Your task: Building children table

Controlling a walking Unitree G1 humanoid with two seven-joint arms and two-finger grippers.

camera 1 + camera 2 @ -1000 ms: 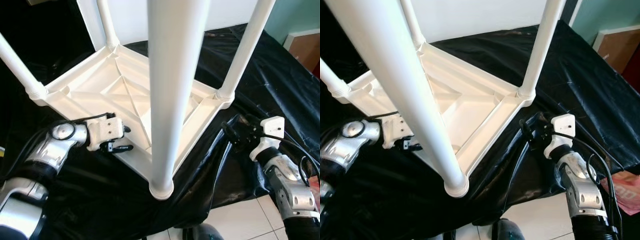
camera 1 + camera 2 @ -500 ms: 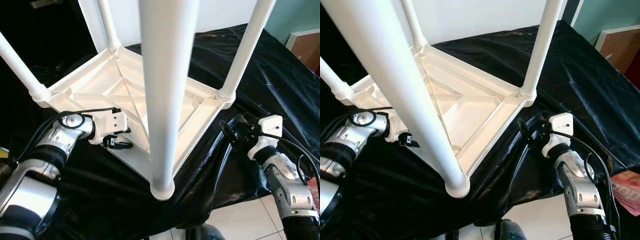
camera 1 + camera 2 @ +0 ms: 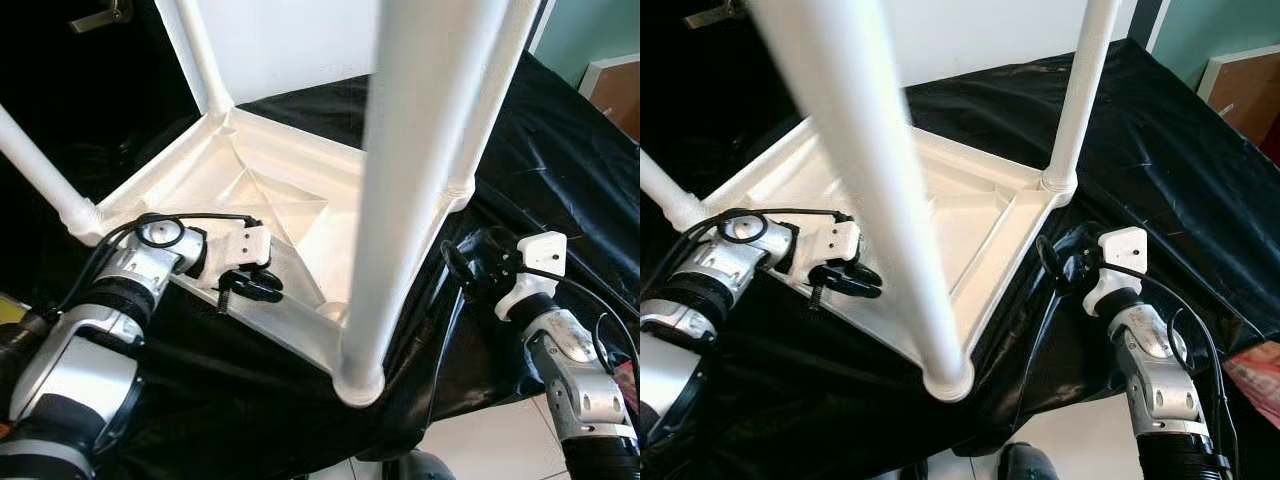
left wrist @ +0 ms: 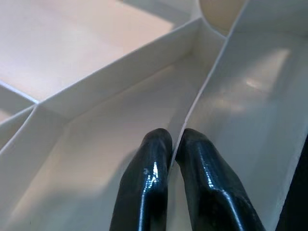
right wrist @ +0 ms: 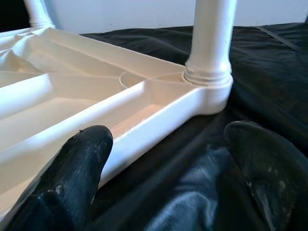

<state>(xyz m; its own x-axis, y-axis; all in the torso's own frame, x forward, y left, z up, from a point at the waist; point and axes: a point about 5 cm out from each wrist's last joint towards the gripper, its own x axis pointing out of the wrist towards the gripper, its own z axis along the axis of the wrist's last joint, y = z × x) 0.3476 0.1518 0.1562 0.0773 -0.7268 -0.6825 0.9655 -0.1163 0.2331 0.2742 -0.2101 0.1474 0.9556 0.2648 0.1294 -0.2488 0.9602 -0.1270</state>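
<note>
A white plastic children's table (image 3: 262,172) lies upside down on a black sheet, its legs pointing up. The nearest leg (image 3: 420,190) rises close to my head, blurred. My left gripper (image 3: 255,287) is at the table's near-left edge; in the left wrist view the left gripper (image 4: 173,139) is shut on a thin rib (image 4: 192,103) of the underside, which stands between its fingertips. My right gripper (image 3: 470,262) sits low by the table's right corner. There the right gripper (image 5: 168,134) is open, its fingers (image 5: 72,178) wide apart before the rim (image 5: 159,120) and corner leg (image 5: 211,38).
The black sheet (image 3: 560,160) covers the surface under the table and hangs over the front edge. White floor tiles (image 3: 1080,440) show below. A brown panel (image 3: 1240,85) stands at the far right against a teal wall.
The table has turned, so the nearest leg now leans right. My left gripper has moved right and inward with the edge. The right gripper has hardly moved.
</note>
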